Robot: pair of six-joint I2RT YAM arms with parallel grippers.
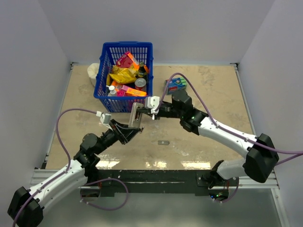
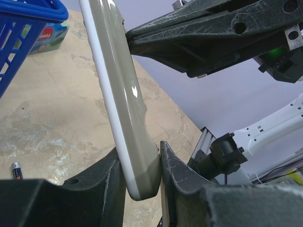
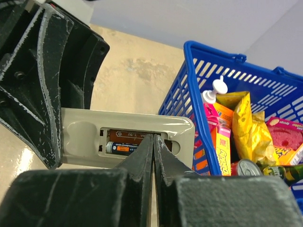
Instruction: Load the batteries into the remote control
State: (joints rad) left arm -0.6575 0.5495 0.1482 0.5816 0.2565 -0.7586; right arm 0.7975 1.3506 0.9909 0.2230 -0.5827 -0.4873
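the remote control point(image 3: 80, 135) is held up off the tabletop point(image 1: 220, 90), near the middle and just in front of the blue basket point(image 1: 124, 101). the left hand point(image 2: 138, 158) is clamped on one rounded end of it, with a finger pressed against each flat face. the left arm reaches forward and inward from its base, wrist turned up, so the bar stands on end and leans a little. the right arm stretches in from the other side with its elbow bent. the right hand point(image 3: 153, 142) has its fingers pressed together with nothing between them, and the tips are poked into the open battery bay on the remote's back. the remote is pale grey, glossy and slim, with a white edge. its cover is off, and one dark battery point(image 3: 119, 148) with an orange band lies inside the bay, just beside the fingertips. a second battery point(image 2: 16, 169) lies on the tabletop below. a blue-green box point(image 1: 176, 84) sits to the right of the basket.
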